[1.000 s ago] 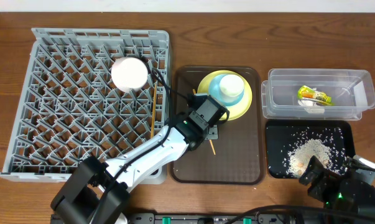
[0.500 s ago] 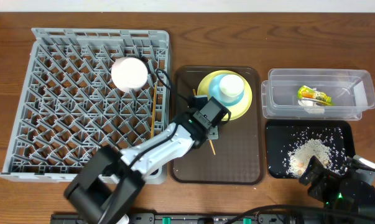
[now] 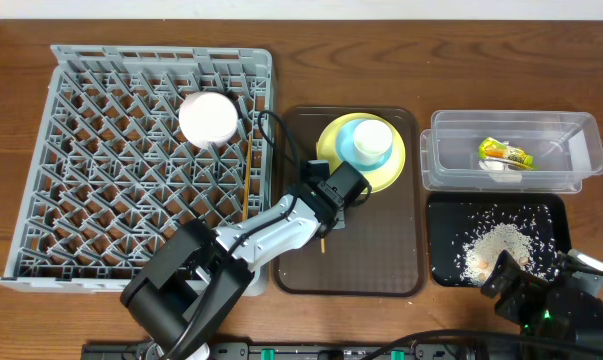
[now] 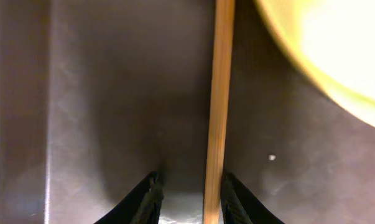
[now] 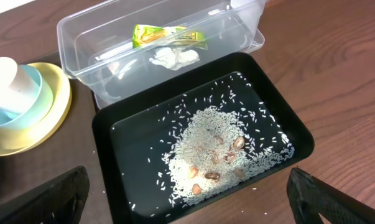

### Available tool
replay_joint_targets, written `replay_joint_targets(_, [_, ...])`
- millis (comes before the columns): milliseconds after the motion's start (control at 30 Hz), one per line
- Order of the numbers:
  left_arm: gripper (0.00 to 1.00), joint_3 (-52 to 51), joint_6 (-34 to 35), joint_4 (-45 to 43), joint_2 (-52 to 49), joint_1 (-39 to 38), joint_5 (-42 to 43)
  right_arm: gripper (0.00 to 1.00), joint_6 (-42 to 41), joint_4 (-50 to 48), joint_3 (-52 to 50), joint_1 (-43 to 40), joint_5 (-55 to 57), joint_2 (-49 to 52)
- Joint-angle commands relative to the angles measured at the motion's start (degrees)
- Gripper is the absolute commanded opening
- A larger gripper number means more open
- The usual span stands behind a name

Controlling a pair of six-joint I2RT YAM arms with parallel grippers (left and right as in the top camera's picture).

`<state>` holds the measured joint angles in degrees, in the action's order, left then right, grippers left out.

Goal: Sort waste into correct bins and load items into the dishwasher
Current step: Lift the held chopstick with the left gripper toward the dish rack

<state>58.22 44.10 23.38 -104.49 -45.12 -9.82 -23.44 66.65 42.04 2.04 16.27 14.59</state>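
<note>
The thin wooden chopstick is a straight, pale tan stick lying flat on the brown serving tray, near-left of the pale yellow plate. It runs between the parted fingers of the left hand, closer to the right one. Since a second ago the left arm's elbow has swung right and the chopstick's near end shows further left; the right hand, fingers wide apart, stays at the black tray and its near edge.

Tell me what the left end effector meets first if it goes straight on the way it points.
The left end effector would likely meet the chopstick lying in its open gap, then the tray under it; depth is unclear.
</note>
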Motion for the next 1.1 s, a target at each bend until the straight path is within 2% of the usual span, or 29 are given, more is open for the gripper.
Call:
replay_joint_targets(0, [0.33, 0.15, -0.96, 0.70, -1.33, 0.04, -1.81, 0.99, -0.28, 0.07, 0.22, -0.37, 0.37, -0.02])
replay_joint_targets(467, [0.34, 0.13, -1.14, -5.33, -1.33, 0.04, -1.84, 0.99, -0.28, 0.07, 0.22, -0.37, 0.37, -0.02])
replay_joint_targets(667, [0.34, 0.13, -5.92, -7.43, -2.43, 0.04, -1.84, 0.99, -0.28, 0.07, 0.22, -0.37, 0.35, -0.02])
replay_joint_targets(900, [0.33, 0.13, -8.07, -7.39, -5.57, 0.04, -4.74, 0.99, -0.28, 0.07, 0.22, -0.37, 0.35, -0.02])
replay_joint_targets(1067, [0.23, 0.13, -8.07, -6.27, -6.45, -0.02, -0.90, 0.99, -0.28, 0.07, 0.22, -0.37, 0.37, -0.02])
